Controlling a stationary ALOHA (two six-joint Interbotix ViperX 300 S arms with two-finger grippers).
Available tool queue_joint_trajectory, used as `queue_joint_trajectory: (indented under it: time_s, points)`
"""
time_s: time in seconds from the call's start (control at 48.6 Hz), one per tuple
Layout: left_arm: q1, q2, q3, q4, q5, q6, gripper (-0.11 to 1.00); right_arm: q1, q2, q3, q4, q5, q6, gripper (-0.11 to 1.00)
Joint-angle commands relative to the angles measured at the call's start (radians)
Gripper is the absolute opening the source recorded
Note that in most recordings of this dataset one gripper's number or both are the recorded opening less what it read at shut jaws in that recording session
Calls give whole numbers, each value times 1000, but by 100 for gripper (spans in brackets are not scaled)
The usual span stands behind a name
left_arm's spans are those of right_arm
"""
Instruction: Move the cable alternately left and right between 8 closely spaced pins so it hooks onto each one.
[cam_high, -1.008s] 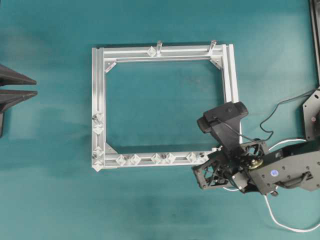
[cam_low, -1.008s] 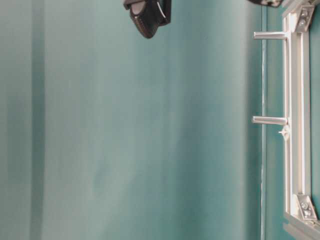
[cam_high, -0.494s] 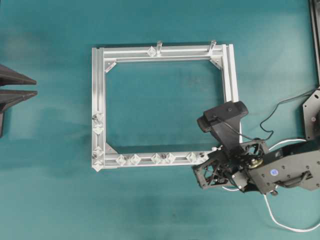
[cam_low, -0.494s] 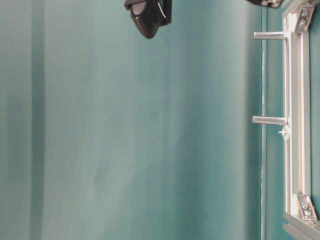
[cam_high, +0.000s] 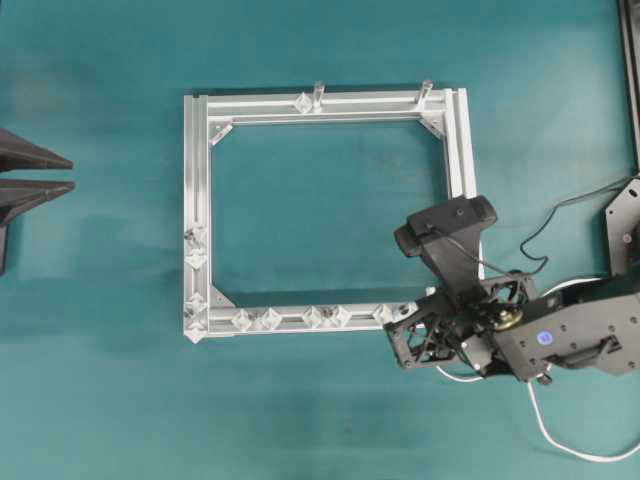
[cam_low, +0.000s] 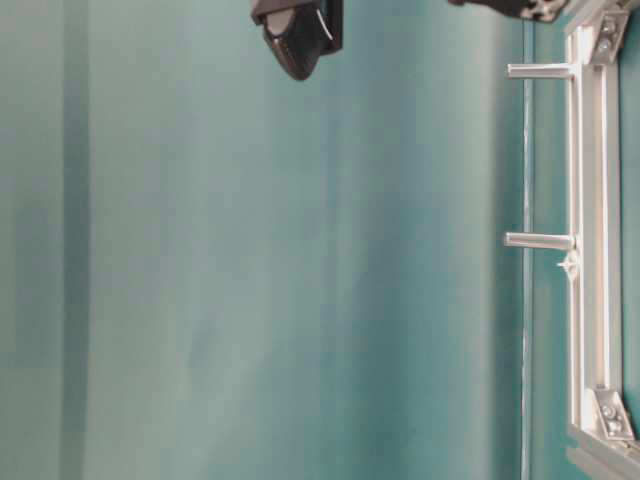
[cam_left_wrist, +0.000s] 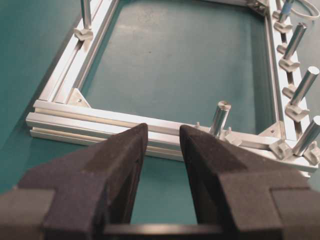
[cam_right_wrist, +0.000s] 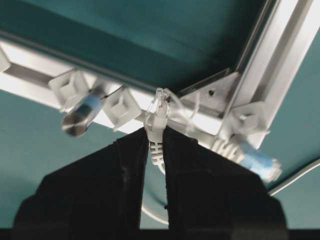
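Note:
My right gripper (cam_high: 404, 345) is at the front right corner of the silver frame (cam_high: 197, 180), shut on the cable's clear plug (cam_right_wrist: 158, 111). The plug tip sticks out past the fingertips (cam_right_wrist: 135, 145), close to the corner bracket (cam_right_wrist: 212, 92). The white cable (cam_high: 556, 440) trails off to the lower right. Whitish diamond-shaped pins (cam_high: 270, 319) sit along the front rail, with more pins (cam_high: 196, 248) on the left rail. Two pins (cam_right_wrist: 121, 107) lie just left of the plug. My left gripper (cam_high: 72, 173) hangs at the far left, open and empty, facing the left rail (cam_left_wrist: 100, 120).
Upright metal posts (cam_high: 318, 93) stand on the far rail and show as horizontal bars (cam_low: 540, 240) in the table-level view. Several more posts (cam_left_wrist: 305, 85) line the rail on the right of the left wrist view. A black wire (cam_high: 560, 215) runs at the right.
My right gripper, with the plug in it, has shifted slightly up and left toward the frame's corner. The left gripper has not moved.

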Motion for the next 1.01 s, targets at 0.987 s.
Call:
queue_joint_trajectory:
  time_s: [0.987]
  points:
    - [3,6,-11,3,-8,0,38,-172,-67,61,-100,-69,-5,12]
